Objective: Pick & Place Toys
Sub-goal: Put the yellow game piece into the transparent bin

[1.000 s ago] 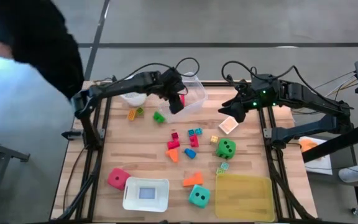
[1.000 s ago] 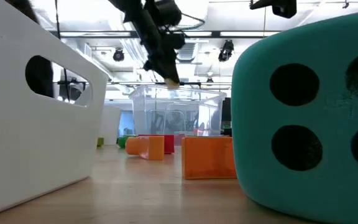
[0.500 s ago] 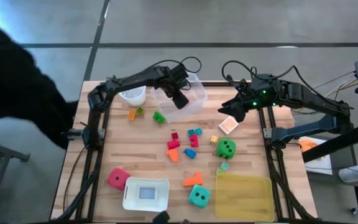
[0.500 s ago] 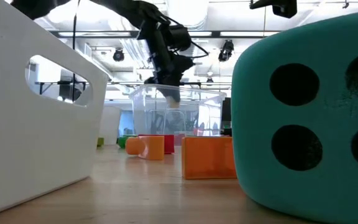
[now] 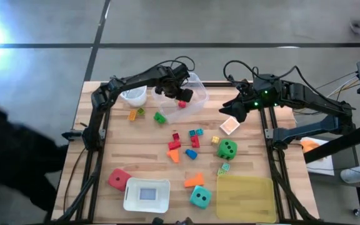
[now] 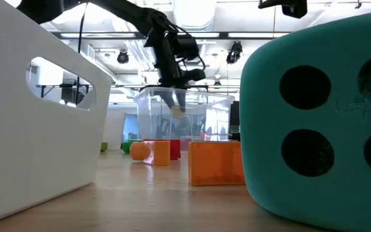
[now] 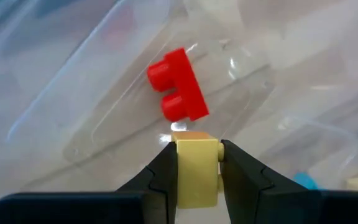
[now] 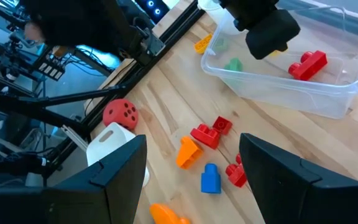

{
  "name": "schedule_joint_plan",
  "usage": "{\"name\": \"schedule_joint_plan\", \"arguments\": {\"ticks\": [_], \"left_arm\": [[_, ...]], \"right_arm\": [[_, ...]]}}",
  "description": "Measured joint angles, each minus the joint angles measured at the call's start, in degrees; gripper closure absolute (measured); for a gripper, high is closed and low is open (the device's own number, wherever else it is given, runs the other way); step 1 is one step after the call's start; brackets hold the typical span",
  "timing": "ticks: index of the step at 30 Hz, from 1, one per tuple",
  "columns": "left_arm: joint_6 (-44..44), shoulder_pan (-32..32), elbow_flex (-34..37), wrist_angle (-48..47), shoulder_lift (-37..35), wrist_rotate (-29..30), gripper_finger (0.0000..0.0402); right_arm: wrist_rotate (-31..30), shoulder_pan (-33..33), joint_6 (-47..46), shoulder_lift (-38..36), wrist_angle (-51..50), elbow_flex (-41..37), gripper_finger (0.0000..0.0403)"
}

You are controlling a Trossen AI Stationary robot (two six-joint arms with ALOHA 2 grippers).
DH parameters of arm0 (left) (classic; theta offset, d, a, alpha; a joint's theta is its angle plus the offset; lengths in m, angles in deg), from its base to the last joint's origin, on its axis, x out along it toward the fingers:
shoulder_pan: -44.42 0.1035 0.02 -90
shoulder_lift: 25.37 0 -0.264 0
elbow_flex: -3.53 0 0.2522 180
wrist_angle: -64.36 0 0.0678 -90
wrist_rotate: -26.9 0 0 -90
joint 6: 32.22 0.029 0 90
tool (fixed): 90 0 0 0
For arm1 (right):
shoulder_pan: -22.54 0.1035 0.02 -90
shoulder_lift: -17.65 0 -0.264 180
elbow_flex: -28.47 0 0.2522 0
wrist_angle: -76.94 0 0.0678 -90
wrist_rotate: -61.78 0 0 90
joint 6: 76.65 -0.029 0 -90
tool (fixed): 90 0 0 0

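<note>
Plainly light and rigid, the yellow block [image 7: 197,172] sits clamped with one finger against its studded side in the left end effector [image 7: 197,168] over the tub [image 5: 198,99], while the right end effector [image 8: 191,171] waits apart.

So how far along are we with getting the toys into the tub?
Barely started: one red block lies in the clear tub. In hand: the left gripper holds a yellow block over the tub. Left on the table: the green die, teal die, red die and many small blocks. The right gripper waits open.
</note>
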Motion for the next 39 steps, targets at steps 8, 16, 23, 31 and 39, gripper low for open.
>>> {"name": "schedule_joint_plan", "arguments": {"ticks": [8, 16, 23, 31, 39], "left_arm": [[3.71, -1.64, 0.09, 1.59, 0.32, 1.14, 0.0313], [2.3, -1.98, 3.37, 4.25, 0.89, 1.14, 0.0313], [-1.13, -1.88, 6.72, 5.68, 0.78, -0.08, 0.0313], [-4.03, -1.73, 7.63, 6.74, 0.73, -1.05, 0.0313], [-5.91, -1.02, 7.69, 7.56, 0.74, -0.69, 0.0313]], "right_arm": [[0.08, -0.02, 0.14, 0.0, 0.0, 0.0, 0.0153], [0.22, 0.0, 0.1, 0.0, 0.02, 0.0, 0.0153], [0.35, -0.01, -0.07, 0.0, 0.02, 0.0, 0.0153], [0.4, 0.0, -0.07, 0.0, 0.03, 0.0, 0.0153], [0.69, 0.0, -0.36, 0.0, 0.02, 0.0, 0.0153]]}}
